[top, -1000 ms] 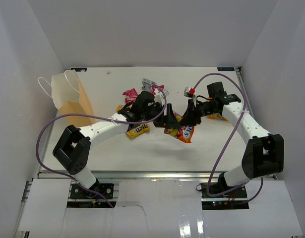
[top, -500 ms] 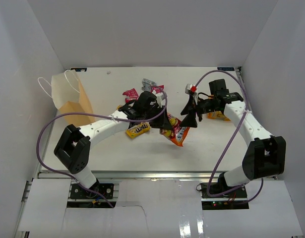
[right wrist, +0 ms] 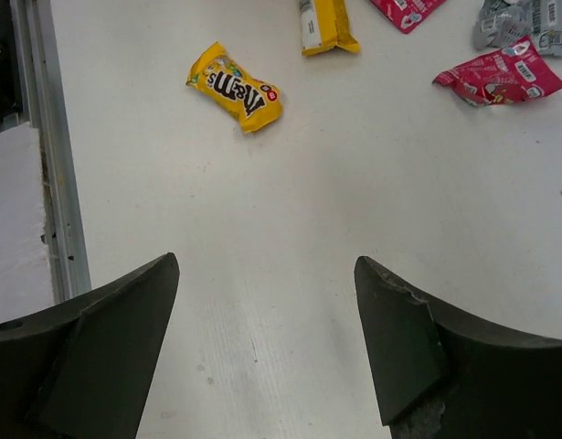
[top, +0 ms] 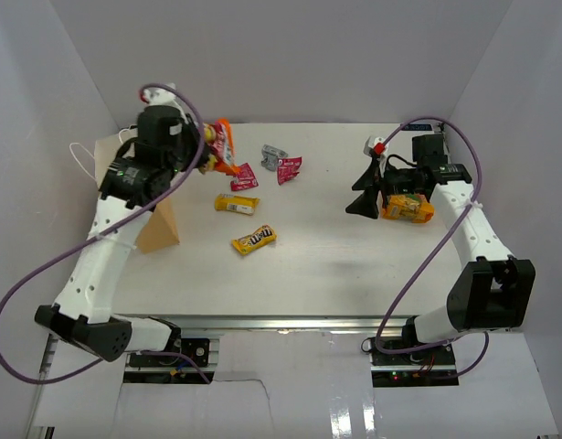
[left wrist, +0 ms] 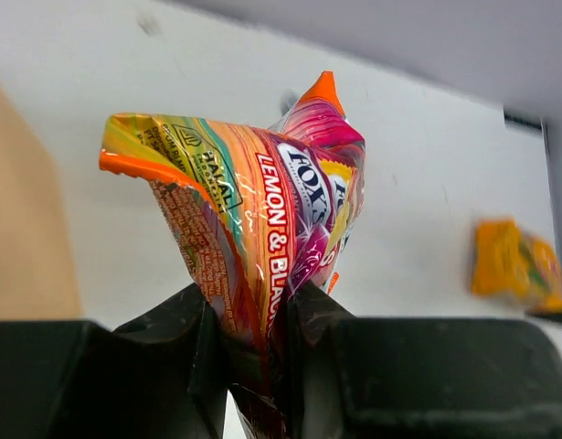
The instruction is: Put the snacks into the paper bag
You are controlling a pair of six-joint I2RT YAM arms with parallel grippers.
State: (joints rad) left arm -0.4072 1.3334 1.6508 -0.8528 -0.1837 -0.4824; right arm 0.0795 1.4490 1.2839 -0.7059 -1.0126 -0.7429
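Nearest on the surface (top: 335,265) lies a yellow packet (top: 253,240), with a second yellow packet (top: 237,203) just beyond it. To the right, the right pincer (right wrist: 267,261) hangs released, jaws wide, beside the orange pouch (top: 408,207). Farther back sit a red wrapper (top: 243,176), another red one (top: 288,168) and a grey wrapper (top: 274,154). At the far left, the left pincer (left wrist: 255,315) is clenched on the large candy bag (left wrist: 262,210) (crumpled, held off the surface), near the paper bag (top: 158,227), not inside it.

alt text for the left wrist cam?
Left gripper pinches the bottom of a crumpled orange-pink candy bag in the centre of the view. Behind it is the white table, with the tan paper bag at the left edge and a blurred orange pouch at the right.
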